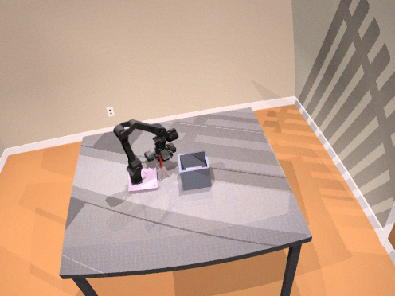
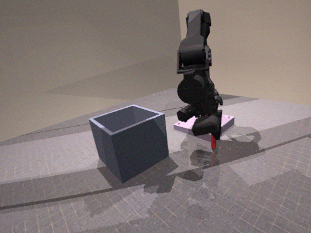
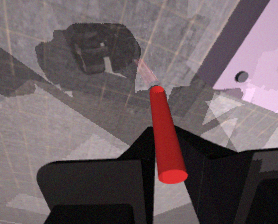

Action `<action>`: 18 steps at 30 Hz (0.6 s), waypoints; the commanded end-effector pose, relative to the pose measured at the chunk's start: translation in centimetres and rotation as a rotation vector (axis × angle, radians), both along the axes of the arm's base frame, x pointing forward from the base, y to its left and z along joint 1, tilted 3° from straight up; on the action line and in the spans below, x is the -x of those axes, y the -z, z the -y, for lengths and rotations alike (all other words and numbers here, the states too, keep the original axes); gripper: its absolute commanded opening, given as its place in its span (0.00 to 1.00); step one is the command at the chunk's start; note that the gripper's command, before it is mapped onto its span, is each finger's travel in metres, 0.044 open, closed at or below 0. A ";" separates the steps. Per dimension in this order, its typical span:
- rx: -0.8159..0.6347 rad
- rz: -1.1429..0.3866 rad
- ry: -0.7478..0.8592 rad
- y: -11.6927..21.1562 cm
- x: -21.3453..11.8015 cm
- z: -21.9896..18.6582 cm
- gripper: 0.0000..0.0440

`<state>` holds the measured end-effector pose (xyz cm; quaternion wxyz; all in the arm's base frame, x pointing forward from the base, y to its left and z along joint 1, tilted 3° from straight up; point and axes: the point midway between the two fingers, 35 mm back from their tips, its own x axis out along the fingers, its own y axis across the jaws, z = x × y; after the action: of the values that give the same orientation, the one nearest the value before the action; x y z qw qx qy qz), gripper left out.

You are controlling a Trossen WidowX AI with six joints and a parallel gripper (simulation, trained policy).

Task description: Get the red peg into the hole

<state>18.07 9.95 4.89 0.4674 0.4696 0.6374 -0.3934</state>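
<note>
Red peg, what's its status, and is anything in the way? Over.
Pincer shut on peg. Peg upright, outside box. Box wall likely needs clearing.

The table [image 1: 235, 214] [image 2: 251, 200] [image 3: 30, 130] is grey with pale grid lines; the peg [image 1: 161, 161] [image 2: 213, 142] [image 3: 166, 135] is red, the open box [image 1: 196, 179] [image 2: 142, 150] blue-grey, the base plate [image 1: 150, 186] [image 2: 228, 123] [image 3: 260, 70] pale pink.

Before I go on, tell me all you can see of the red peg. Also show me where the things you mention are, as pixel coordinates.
The red peg [image 2: 213, 141] [image 3: 165, 132] [image 1: 161, 161] is a plain, slim cylinder with flat ends, smooth-looking. It stands upright or nearly so outside the box [image 1: 195, 178] [image 2: 141, 150], between the fingers of the gripper [image 3: 169, 165], which look closed on it. Its material can't be told.
</note>
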 end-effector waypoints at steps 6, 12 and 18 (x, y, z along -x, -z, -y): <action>-0.073 0.094 -0.001 -2.5 -0.9 -0.5 0.00; -0.108 0.167 -0.013 -4.9 -1.6 -0.4 0.00; -0.121 0.247 -0.030 -7.7 -2.3 0.1 0.00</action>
<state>20.03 10.03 11.47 0.5091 0.5281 0.6101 -0.2996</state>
